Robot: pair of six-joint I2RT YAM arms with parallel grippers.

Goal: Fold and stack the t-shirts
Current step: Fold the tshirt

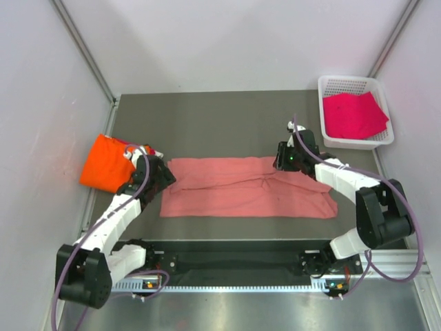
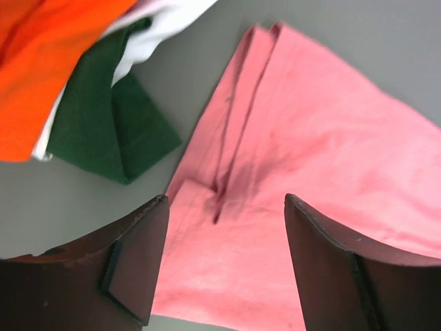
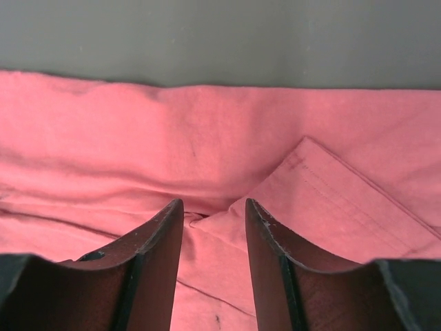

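Salmon-pink t-shirt [image 1: 248, 187] lies spread mid-frame in the top view. Left gripper [image 2: 224, 207] gapes wide over its left end, holding nothing. Right gripper [image 3: 213, 207] stands half-parted over a crease, grip unclear.

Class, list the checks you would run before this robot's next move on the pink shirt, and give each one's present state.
1. Left jaws free of cloth: open over the salmon-pink shirt, at its left edge. Ok.
2. Right jaws gripping: parted partway over a raised crease. Cannot tell.
3. Salmon-pink shirt lying flat: creases run across its middle. Not ok.
4. Orange shirt clear: it lies apart, to the left. Ok.
5. Magenta shirt out of the way: it sits in the white basket. Ok.
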